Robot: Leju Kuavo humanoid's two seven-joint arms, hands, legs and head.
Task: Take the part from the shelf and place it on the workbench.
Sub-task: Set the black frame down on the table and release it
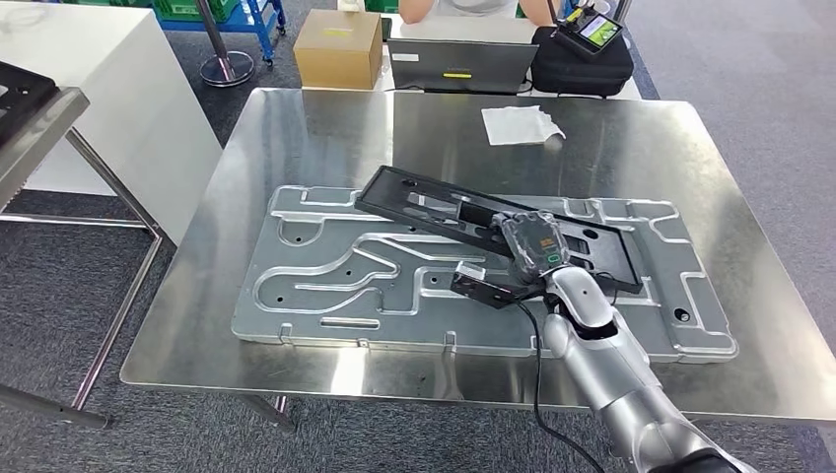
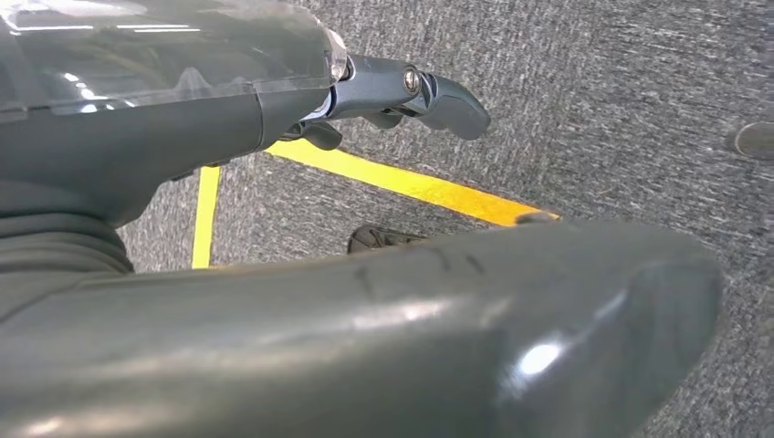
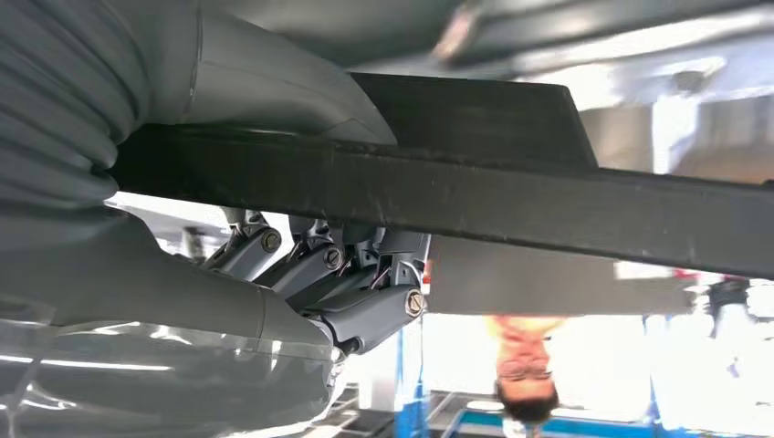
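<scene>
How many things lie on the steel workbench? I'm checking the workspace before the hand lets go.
2: a large silver stamped panel lying flat; a white cloth at the far edge.

My right hand point(image 1: 532, 246) lies over the near edge of the black part point(image 1: 463, 212), so from the head view I cannot see my fingers under it. In the right wrist view the part's edge point(image 3: 475, 196) hides the tips of my fingers point(image 3: 365, 274), and the background there is blurred and washed out. The person behind the workbench point(image 1: 296, 128) is cut off by the upper border of the head view. The shelf point(image 1: 25, 113) at the left is also cut by the border. In the left wrist view my left hand point(image 2: 347, 310) covers much of the floor, and a dark round thing point(image 2: 379, 239) behind my thumb is too hidden to identify.
</scene>
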